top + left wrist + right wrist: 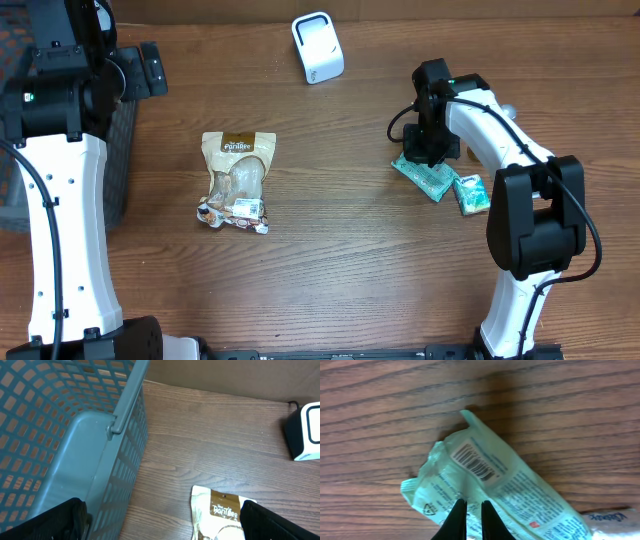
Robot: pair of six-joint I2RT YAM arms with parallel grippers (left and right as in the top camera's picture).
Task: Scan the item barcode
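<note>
Packet (520, 485) edge beneath nearly-closed right hand (470, 507); bare table (340, 230) toward pouch (237, 180).

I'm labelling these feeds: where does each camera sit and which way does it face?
Overhead: above the table, looking straight down; both arms show.
Left wrist: beside the basket, facing pouch and scanner; left fingers open.
Right wrist: close above the green packet, barcode up; right fingers close together.
Shared: overhead and left wrist both show pouch and scanner.
</note>
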